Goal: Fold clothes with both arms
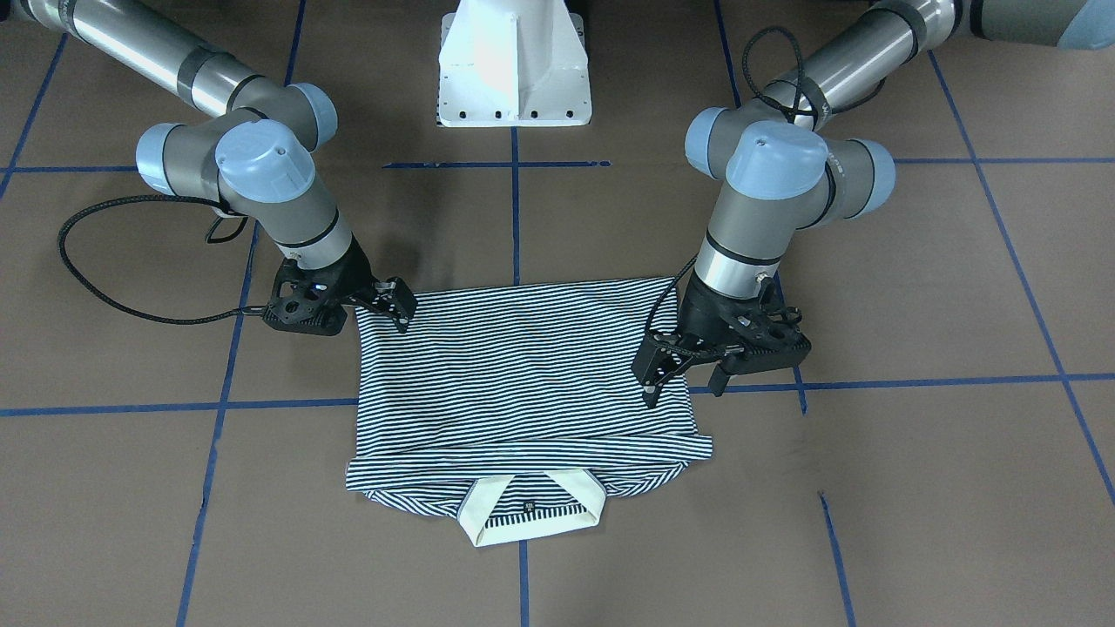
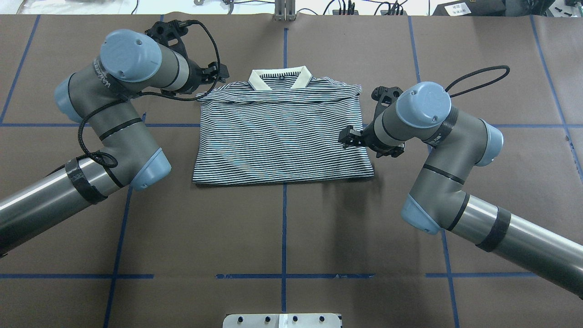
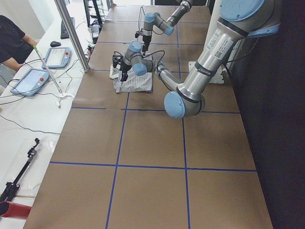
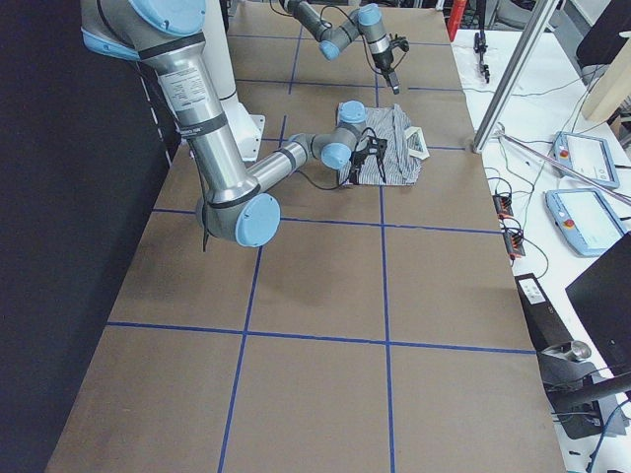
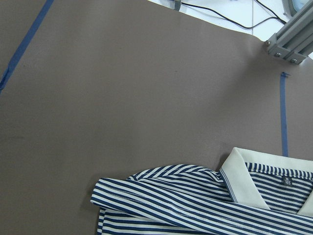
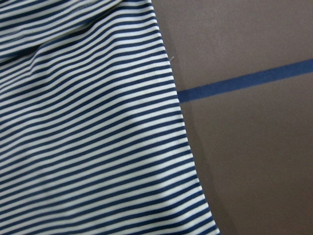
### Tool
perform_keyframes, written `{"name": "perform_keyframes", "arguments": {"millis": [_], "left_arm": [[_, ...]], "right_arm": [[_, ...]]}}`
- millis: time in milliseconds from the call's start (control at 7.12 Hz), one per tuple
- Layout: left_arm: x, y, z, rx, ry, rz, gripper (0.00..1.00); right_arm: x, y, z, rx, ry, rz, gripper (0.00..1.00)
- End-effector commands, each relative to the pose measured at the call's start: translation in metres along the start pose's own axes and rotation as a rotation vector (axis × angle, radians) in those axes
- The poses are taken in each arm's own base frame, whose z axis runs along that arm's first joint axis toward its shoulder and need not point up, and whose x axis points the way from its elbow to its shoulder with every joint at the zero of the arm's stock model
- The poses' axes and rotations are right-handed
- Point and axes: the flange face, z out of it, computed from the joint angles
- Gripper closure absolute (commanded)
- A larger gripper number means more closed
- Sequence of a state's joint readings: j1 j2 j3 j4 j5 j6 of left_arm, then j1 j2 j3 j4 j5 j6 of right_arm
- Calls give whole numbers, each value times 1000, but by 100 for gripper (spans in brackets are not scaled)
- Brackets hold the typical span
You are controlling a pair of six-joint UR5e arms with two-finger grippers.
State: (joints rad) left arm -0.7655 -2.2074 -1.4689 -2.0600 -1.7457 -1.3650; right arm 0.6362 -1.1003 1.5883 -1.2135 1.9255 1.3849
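The thin-striped navy-and-white polo shirt (image 2: 282, 136) is laid flat on the brown, blue-taped table (image 2: 205, 228). It is doubled into a rectangle, with its folded edge nearest the robot, probably so that a sideways fold can be taken. The black two-finger right gripper (image 1: 399, 306) is hung over one side edge. It is seen edge-on, with its fingers parted. The black left gripper (image 1: 684, 381) is held apart and empty toward the shoulder. Beyond, the plain white collar (image 2: 258, 80) is left exposed. The black cables (image 2: 346, 6) past the far edge are judged no hindrance.
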Motion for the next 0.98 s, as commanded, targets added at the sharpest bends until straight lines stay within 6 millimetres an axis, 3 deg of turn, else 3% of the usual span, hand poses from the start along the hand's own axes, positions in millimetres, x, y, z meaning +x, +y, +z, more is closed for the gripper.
{"name": "perform_keyframes", "arguments": {"millis": [0, 702, 843], "left_arm": [[1, 0, -1, 0, 2, 0, 0], [4, 0, -7, 3, 14, 2, 0], [3, 0, -6, 3, 13, 2, 0]], "right_arm": [[1, 16, 11, -25, 25, -10, 0], [9, 21, 20, -45, 45, -16, 0], [7, 20, 18, -42, 40, -17, 21]]}}
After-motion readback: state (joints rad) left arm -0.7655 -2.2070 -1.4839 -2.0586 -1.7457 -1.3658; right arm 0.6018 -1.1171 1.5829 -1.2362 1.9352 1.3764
